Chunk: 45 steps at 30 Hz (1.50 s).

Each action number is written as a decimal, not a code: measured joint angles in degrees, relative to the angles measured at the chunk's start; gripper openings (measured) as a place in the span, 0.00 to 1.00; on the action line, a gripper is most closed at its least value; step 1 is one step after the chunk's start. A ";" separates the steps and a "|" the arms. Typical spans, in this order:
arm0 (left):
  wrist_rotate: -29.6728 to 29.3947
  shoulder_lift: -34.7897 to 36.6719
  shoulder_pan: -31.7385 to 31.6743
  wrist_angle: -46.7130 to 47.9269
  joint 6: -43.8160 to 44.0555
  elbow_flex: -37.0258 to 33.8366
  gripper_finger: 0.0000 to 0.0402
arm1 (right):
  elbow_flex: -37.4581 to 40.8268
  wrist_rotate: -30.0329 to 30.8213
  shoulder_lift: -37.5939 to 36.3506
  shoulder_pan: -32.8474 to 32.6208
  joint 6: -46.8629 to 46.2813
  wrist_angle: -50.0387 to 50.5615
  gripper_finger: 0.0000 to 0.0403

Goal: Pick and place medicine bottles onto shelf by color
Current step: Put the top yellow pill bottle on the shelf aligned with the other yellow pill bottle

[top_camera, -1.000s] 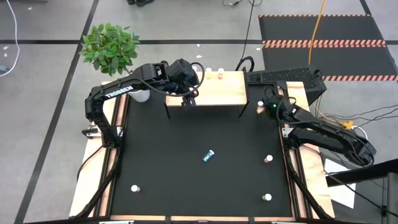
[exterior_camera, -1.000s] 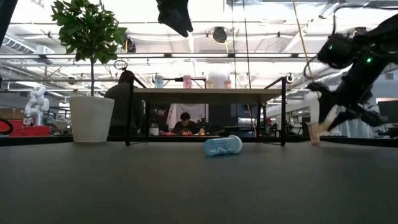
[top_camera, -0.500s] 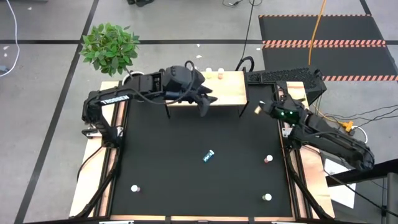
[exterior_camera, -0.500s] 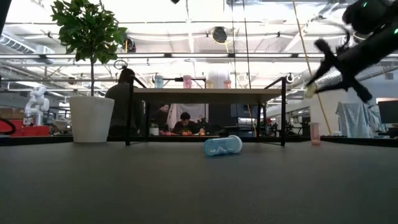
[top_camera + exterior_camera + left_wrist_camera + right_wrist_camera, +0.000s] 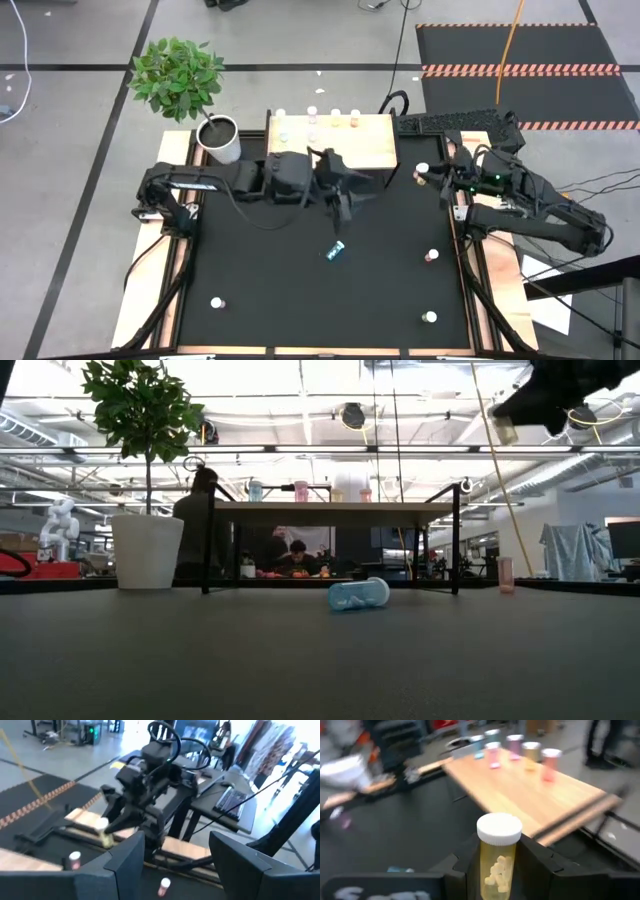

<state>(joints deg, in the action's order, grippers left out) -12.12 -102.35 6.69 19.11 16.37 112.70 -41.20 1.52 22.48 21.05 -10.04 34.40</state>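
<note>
My right gripper (image 5: 499, 870) is shut on a yellow bottle (image 5: 498, 862) with a white cap, high off the table at the shelf's right end (image 5: 422, 172); the low view shows the bottle (image 5: 505, 428) up near the gripper. The wooden shelf (image 5: 345, 150) carries several bottles (image 5: 512, 745) along its far edge. My left gripper (image 5: 345, 200) hovers open over the black table in front of the shelf, above a teal-blue bottle (image 5: 335, 251) lying on its side. A pink bottle (image 5: 431, 256) stands near the table's right edge. My right gripper pinches the yellow bottle's body (image 5: 496, 870) between its two fingers, one on each side. The white cap (image 5: 499, 828) stands free beyond the fingertips. The fingers come from the table's right side, and the bottle is lifted clear of the table.
A white pot (image 5: 220, 140) with a green plant stands at the shelf's left end. Two more white-capped bottles stand near the table's near edge (image 5: 216, 301) (image 5: 429, 317). A keyboard (image 5: 455, 122) lies beyond the shelf's right end. People sit in the room behind the table.
My left arm has swung from over the shelf's near left corner toward the right and the near edge, out over the table in front of the shelf. My right gripper has risen from table height with the yellow bottle, which is now lifted well above shelf level.
</note>
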 joint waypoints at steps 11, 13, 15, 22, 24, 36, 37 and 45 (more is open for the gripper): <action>-0.17 -6.38 -5.22 -7.40 -1.47 -0.01 0.56 | -0.87 3.19 11.61 -12.27 13.40 -15.94 0.26; -0.14 -6.71 -6.23 -5.74 -1.45 -0.01 0.56 | -1.22 8.29 14.07 -13.95 15.78 -16.96 0.26; -0.10 -6.71 -7.19 -3.66 -1.93 -0.01 0.56 | -1.79 13.16 16.80 -15.21 18.86 -17.92 0.26; -0.11 -7.28 -9.47 -1.95 -14.14 0.01 0.64 | -2.49 20.94 24.87 -16.47 21.61 -31.48 0.26; -0.07 -7.34 -9.96 -0.36 -17.37 0.00 0.69 | -2.49 20.95 26.52 -16.47 21.82 -35.07 0.26; 3.55 -8.40 -14.95 3.04 -15.68 -0.01 0.66 | -2.46 23.73 33.31 -16.38 27.80 -46.14 0.26; 4.51 -8.60 -15.10 3.47 -15.73 -0.10 0.65 | -2.46 24.09 33.63 -16.23 28.09 -46.62 0.26; 6.38 -9.90 -15.56 3.16 -17.83 0.01 0.57 | -2.44 24.44 35.00 -15.38 27.37 -46.58 0.26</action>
<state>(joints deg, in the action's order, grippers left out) -5.74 -112.25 -8.87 22.26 -1.47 112.71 -43.63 25.96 57.47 5.67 17.33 -12.18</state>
